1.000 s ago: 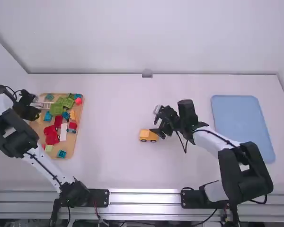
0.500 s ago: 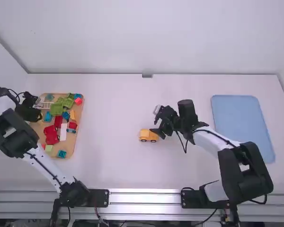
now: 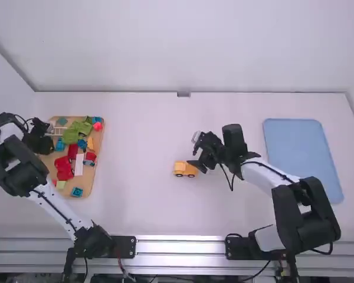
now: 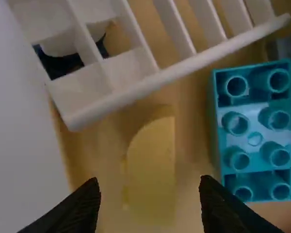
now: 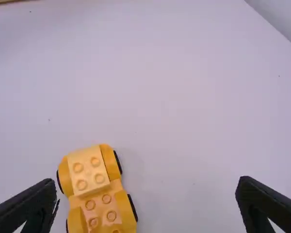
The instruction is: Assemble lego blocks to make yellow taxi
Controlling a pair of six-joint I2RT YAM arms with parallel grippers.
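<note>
Taxi (image 3: 185, 169), part-built, stands wheels-down mid-table beside your right gripper (image 5: 148, 181), studs up, presumably to take another piece. That gripper's fingers are spread, holding nothing. Your left gripper (image 4: 149, 181), half open and also empty, straddles a yellow block (image 4: 153, 158) above the tray (image 3: 87, 177), apparently lined up for a pinch.
</note>
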